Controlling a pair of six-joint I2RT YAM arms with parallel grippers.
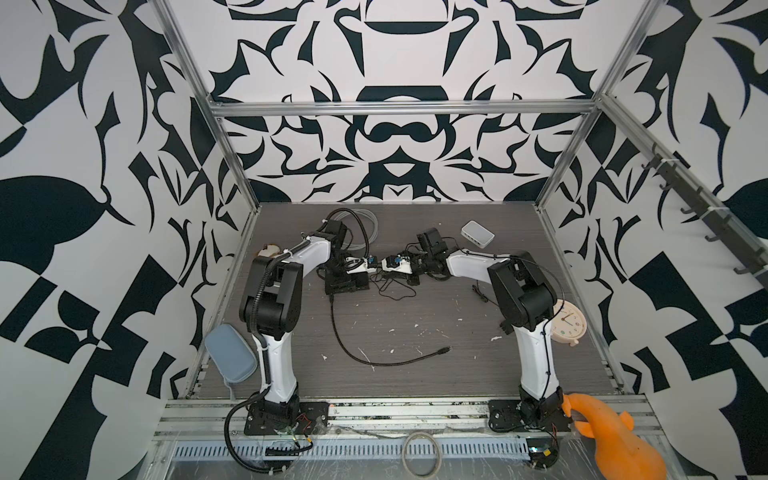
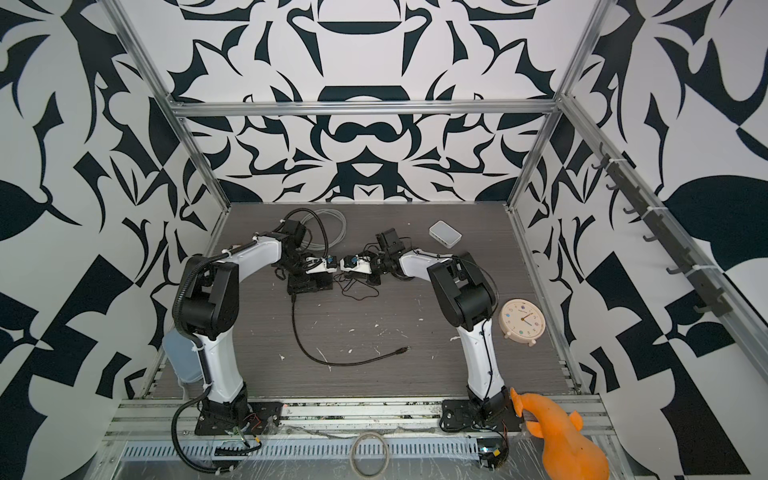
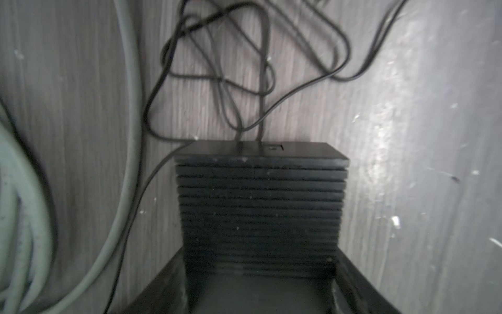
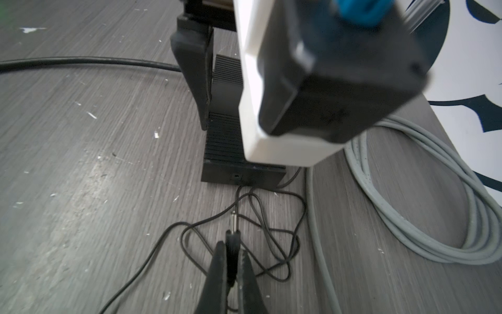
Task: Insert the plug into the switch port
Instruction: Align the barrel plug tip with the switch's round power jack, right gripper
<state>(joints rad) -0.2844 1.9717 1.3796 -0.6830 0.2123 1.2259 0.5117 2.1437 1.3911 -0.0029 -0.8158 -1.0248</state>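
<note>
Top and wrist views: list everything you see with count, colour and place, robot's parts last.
switch: 1, black, mid-table, in left tool
port: 1, round, switch's end face, empty
plug: 1, black, in right tool, short of port
wire: 1 tangle, thin black, beside switch
cable: 1, thick black, from switch toward front
coil: 1, grey, behind switch
box: 1, white, back right
clock: 1, cream, right edge
case: 1, grey-blue, front left
toy: 1, orange, front right corner
ring: 1, tan, front rail
table: 1, grey wood
arms: 2, white and black, front corners
left tool: 1, black, shut on switch
right tool: 1, black, shut on plug
</note>
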